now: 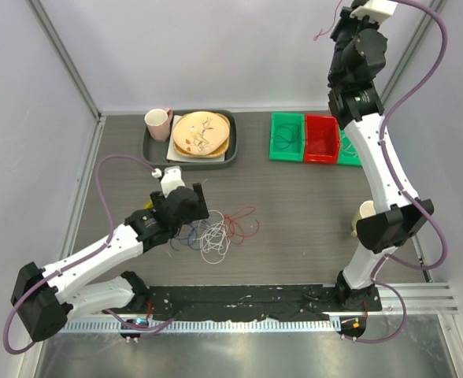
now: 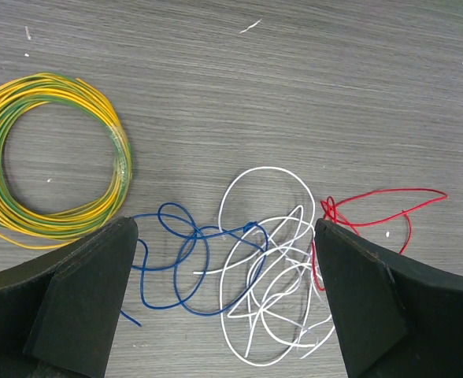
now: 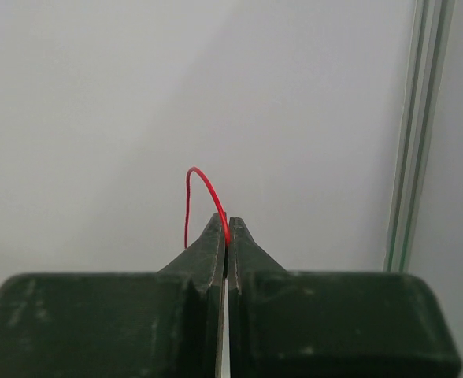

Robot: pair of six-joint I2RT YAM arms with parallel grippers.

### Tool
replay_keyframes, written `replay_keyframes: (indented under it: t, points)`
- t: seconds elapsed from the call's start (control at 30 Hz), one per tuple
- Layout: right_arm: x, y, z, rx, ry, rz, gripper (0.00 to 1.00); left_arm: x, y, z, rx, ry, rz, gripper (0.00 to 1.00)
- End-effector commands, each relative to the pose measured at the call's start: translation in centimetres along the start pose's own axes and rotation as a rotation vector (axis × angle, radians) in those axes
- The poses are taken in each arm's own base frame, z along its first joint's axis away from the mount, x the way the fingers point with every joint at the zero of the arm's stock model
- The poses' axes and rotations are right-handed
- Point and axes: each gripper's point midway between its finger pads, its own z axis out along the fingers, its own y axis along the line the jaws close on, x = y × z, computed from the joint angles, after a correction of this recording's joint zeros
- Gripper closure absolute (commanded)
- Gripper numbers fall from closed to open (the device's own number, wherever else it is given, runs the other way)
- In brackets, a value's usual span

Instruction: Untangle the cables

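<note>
**Entry 1: right gripper [image 3: 226, 228].**
- State: fingers pressed flat together, clamped on a short red cable [image 3: 190, 193].
- Held thing: the cable arcs up out of the tips and drops back along the finger at the view's left.
- Surroundings: past the tips there is only the pale back wall, with a metal post off to the side.
- Arm pose: it rises steeply from its base at the near edge and bends at a low elbow. The forearm then reaches up and away, so the gripper stands high above the table [image 1: 310, 213].
- Below the gripper: a green bin [image 1: 287, 138] and a red bin [image 1: 321, 138], side by side at the table's far side.

**Entry 2: left gripper [image 2: 224, 228].**
- State: fingers spread wide, nothing held, pointing down at the table. The tips do not touch the surface.
- Between the fingers: a white cable [image 2: 263, 272] in many overlapping loops, lying nearer the finger at the view's right.
- Toward the other finger: a blue cable [image 2: 176, 260], with one loop crossing the white.
- Just off the right-hand fingertip: a red cable [image 2: 381, 197], bunched close against the white loops, with a long loop trailing outward.
- Beyond the left-hand fingertip, apart from the cables: a yellow-green wire ring [image 2: 109, 130].
- Arm pose: it lies low, with the forearm slanting from the near left corner toward the table's middle and the wrist bent down.
- Farther beyond: a dark tray [image 1: 151, 150] holding plates [image 1: 202, 134] and a pink mug [image 1: 158, 122].
</note>
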Motion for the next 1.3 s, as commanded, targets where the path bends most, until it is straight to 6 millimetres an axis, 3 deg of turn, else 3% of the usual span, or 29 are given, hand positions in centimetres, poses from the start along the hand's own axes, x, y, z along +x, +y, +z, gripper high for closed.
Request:
replay_keyframes:
  t: [0.0, 0.13, 0.23, 0.4, 0.53, 0.57, 0.6, 0.67, 0.73, 0.77, 0.8, 0.83, 0.9, 0.93, 1.07, 1.13, 1.27]
  points:
    - [0.6, -0.7, 1.1, 0.054, -0.032, 0.010, 0.99, -1.2, 0.1, -0.1, -0.013, -0.043, -0.005, 0.00]
    - [4.8, -1.3, 1.9, 0.090, 0.018, -0.019, 0.99, -1.1, 0.2, 0.1, -0.019, -0.038, 0.006, 0.00]
    - [6.8, -2.0, 2.7, 0.130, 0.043, -0.035, 0.99, -0.9, 0.4, 0.2, -0.026, -0.036, 0.012, 0.00]
    - [8.6, -2.0, 3.1, 0.149, 0.073, -0.040, 0.99, -0.6, 0.4, 0.4, -0.029, -0.030, 0.015, 0.00]
    - [10.4, -3.2, 2.4, 0.210, 0.094, -0.052, 0.99, -0.4, 0.6, 0.5, -0.034, -0.024, 0.019, 0.00]
    - [11.7, -3.7, 1.9, 0.229, 0.116, -0.071, 0.99, -0.3, 0.6, 0.5, -0.036, -0.023, 0.021, 0.00]
    - [11.3, -4.0, 1.7, 0.240, 0.103, -0.065, 0.99, -0.3, 0.6, 0.5, -0.037, -0.022, 0.022, 0.00]
    - [12.8, -4.6, 1.0, 0.255, 0.130, -0.090, 0.99, -0.2, 0.7, 0.5, -0.037, -0.021, 0.021, 0.00]
    - [12.6, -5.6, 0.3, 0.293, 0.132, -0.098, 0.99, -0.1, 0.6, 0.6, -0.034, -0.018, 0.023, 0.00]
    - [13.9, -5.9, -0.4, 0.300, 0.157, -0.118, 0.99, -0.1, 0.6, 0.6, -0.034, -0.018, 0.023, 0.00]
    - [13.3, -6.2, -0.7, 0.305, 0.147, -0.113, 0.99, 0.0, 0.6, 0.6, -0.033, -0.017, 0.023, 0.00]
    - [13.5, -6.3, -1.1, 0.301, 0.150, -0.106, 0.99, 0.0, 0.5, 0.7, -0.031, -0.014, 0.023, 0.00]
    - [15.6, -6.0, -2.1, 0.260, 0.193, -0.119, 0.99, 0.1, 0.5, 0.8, -0.028, -0.013, 0.024, 0.00]
    - [15.4, -5.9, -2.4, 0.254, 0.194, -0.081, 0.99, 0.1, 0.4, 0.9, -0.026, -0.012, 0.024, 0.00]
    - [19.6, -6.0, -4.3, 0.247, 0.290, -0.039, 0.99, 0.6, 0.2, 1.1, -0.022, 0.005, 0.033, 0.00]
    - [21.2, -6.9, -5.2, 0.293, 0.319, -0.034, 0.99, 0.7, 0.2, 1.1, -0.023, 0.011, 0.036, 0.00]
    - [26.4, -8.4, -7.2, 0.349, 0.414, 0.060, 0.99, 1.1, 0.4, 1.2, -0.025, 0.020, 0.040, 0.00]
